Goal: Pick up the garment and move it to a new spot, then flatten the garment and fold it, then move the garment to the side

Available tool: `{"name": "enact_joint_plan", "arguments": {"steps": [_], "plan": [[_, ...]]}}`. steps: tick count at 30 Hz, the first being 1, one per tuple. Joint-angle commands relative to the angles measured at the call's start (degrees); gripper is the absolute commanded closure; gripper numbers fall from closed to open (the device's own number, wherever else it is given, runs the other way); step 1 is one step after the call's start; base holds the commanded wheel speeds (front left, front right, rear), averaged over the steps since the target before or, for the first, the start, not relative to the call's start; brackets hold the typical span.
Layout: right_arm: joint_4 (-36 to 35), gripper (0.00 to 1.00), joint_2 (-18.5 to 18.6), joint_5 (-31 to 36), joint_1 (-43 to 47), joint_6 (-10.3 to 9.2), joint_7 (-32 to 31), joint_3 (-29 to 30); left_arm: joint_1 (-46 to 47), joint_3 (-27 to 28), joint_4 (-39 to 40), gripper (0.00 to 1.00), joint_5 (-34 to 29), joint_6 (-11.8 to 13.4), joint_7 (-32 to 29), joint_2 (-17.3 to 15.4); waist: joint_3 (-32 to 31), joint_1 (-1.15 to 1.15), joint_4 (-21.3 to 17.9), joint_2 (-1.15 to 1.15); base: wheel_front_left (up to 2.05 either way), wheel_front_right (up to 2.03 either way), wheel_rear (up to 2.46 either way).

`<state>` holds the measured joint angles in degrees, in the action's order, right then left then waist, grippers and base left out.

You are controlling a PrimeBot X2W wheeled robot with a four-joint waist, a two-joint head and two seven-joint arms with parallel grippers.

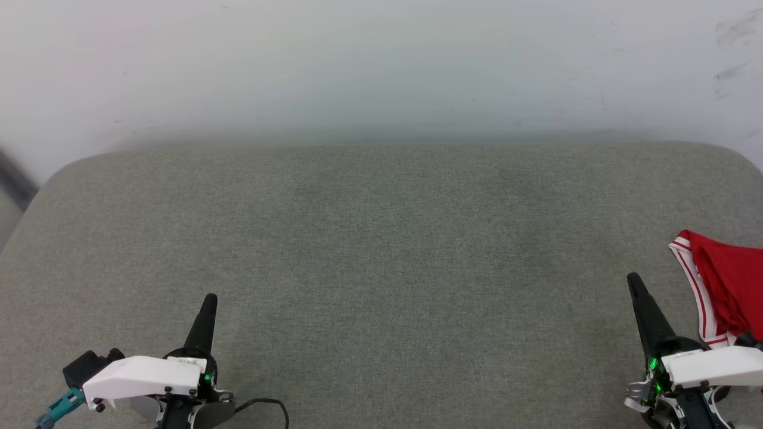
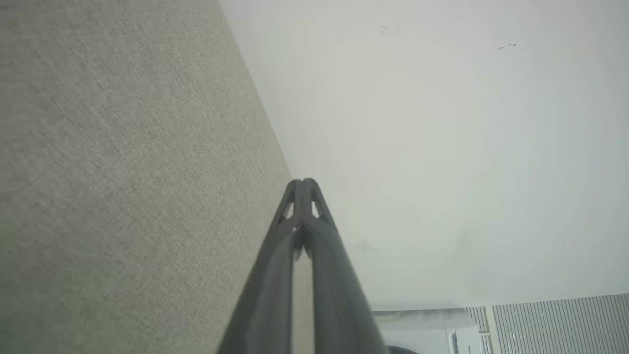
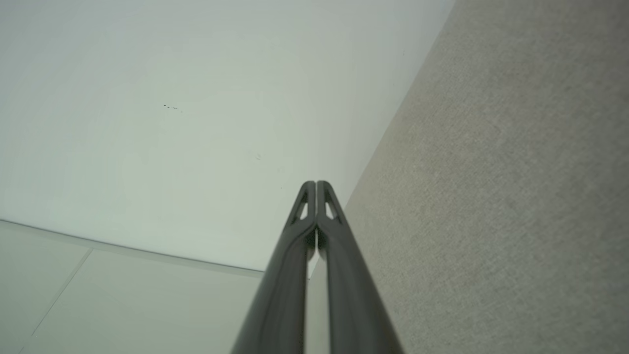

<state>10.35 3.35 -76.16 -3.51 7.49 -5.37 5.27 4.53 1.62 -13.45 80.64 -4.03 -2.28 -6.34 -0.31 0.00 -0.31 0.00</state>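
Nearest, the left gripper (image 1: 209,301) and right gripper (image 1: 634,281) hover over the grey cushion (image 1: 381,250), each with its 2 fingers pressed together, empty. Just beside the right gripper, the red garment (image 1: 730,283) lies bunched at the view's right edge. Beyond stands a white wall (image 1: 381,65).

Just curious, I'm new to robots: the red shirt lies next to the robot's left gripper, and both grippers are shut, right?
No: the head view shows the red shirt beside the right gripper, not the left gripper. Both grippers are shut.
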Motion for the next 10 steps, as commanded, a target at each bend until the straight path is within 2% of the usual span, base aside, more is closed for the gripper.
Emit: {"name": "enact_joint_plan", "arguments": {"steps": [1,10], "plan": [[0.2,1.00,-0.2,-1.6,-1.4,0.01,-0.2,0.2,1.1,0.6,0.1,1.00,1.2,-0.6,-0.4,0.4,0.0,0.00,0.0,0.00,0.00,0.00,0.00],[1.1,1.00,-0.3,-5.4,-1.7,0.01,-0.4,0.5,1.4,1.8,-0.1,1.00,4.0,-1.4,-1.4,1.1,0.1,0.00,0.1,0.00,0.00,0.00,0.00]]}}
